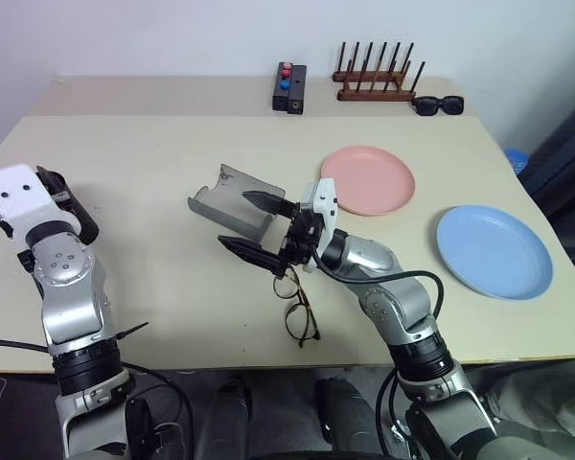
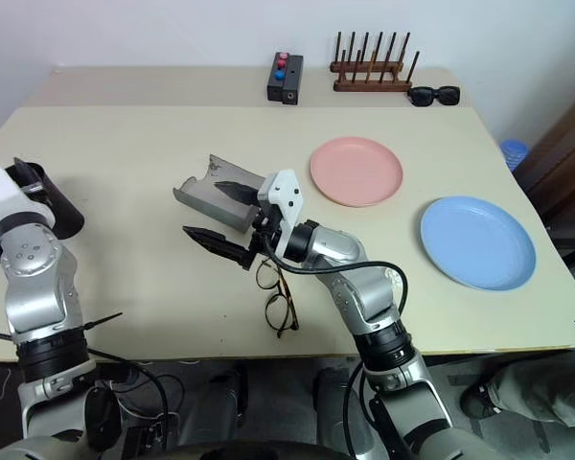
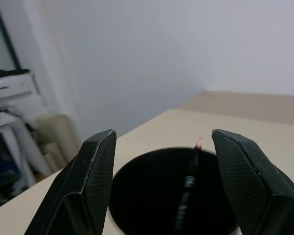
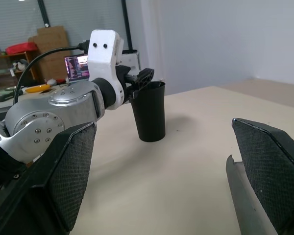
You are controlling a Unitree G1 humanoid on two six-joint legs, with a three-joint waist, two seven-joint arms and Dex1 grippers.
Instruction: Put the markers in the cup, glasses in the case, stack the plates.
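- Beige table point(image 1: 153, 278), white wall behind.
- Glasses point(image 1: 300, 305) lie near the front edge: thin wire, light, fragile; probably pinch the bridge.
- Right end effector point(image 1: 252, 223) spread wide, empty, above them beside the open case point(image 1: 232, 198).
- Left end effector point(image 3: 161, 186) open over the cup point(image 4: 150, 111), marker point(image 3: 188, 188) inside.
- Plates point(image 1: 368, 179) farther back: rigid, likely slick; grip the rim.

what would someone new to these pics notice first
Probably the right gripper at the table's middle, jaws wide open, poised between the open grey case and the wire-rimmed glasses lying near the front edge. Next, the pink plate and blue plate lying apart on the right, and the black cup by the left gripper.
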